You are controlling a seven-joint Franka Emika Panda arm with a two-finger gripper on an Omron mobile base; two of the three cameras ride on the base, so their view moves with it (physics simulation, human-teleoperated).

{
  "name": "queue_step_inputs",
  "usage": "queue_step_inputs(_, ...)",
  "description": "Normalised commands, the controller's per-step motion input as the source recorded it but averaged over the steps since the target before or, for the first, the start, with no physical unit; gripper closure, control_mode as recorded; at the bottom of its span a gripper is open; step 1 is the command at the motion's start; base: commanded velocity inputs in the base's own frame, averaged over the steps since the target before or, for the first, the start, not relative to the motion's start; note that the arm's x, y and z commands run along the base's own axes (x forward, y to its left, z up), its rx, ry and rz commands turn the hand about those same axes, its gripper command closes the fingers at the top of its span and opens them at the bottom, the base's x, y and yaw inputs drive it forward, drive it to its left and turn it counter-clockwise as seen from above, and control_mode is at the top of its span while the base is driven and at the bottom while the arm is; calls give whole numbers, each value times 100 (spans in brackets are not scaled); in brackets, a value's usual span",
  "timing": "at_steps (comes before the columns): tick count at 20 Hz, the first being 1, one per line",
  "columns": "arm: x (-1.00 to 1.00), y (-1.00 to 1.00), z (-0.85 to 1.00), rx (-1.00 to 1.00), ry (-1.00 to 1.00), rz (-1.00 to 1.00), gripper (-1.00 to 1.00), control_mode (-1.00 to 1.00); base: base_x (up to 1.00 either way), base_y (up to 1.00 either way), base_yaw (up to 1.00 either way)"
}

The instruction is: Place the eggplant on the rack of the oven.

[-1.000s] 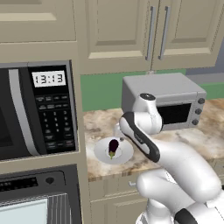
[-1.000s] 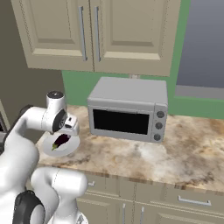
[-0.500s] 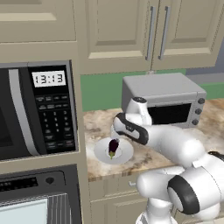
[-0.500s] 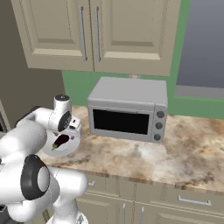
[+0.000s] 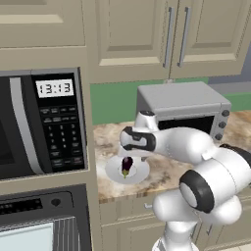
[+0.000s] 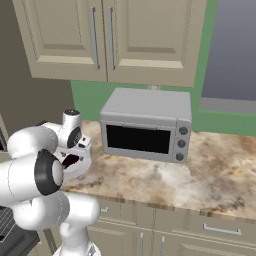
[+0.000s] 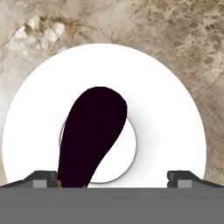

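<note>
The dark purple eggplant [image 7: 92, 131] lies on a white plate [image 7: 175, 109] on the marbled counter. My gripper [image 7: 113, 178] hangs straight above the plate, open, with one fingertip [image 7: 43, 176] beside the eggplant's narrow end and the other well off to the side. From the left base the eggplant [image 5: 127, 164] and plate [image 5: 140, 172] sit under the gripper [image 5: 129, 153]. The right base view shows the eggplant [image 6: 70, 161] partly behind my arm. The oven [image 5: 29, 207] is low on the left, below the counter level, its rack [image 5: 68, 236] showing as grey bars.
A black microwave [image 5: 41, 122] with keypad and clock is built in left of the plate. A grey toaster oven [image 6: 147, 125] stands on the counter to the right, against the green wall. Cabinets [image 5: 171, 34] hang overhead. Bare counter [image 6: 200, 175] stretches right.
The hand has moved left and down until it hangs over the plate, and the elbow has swung upward. The jaws stay open; the eggplant has not moved.
</note>
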Motion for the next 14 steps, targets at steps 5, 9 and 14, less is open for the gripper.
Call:
queue_step_inputs(5,11,0,-30,0,4,0,-100,-100,0,0,0)
queue_step_inputs(9,21,5,-8,0,0,0,-100,-100,0,0,0)
queue_step_inputs(14,16,29,-24,0,0,0,-100,-100,0,0,0)
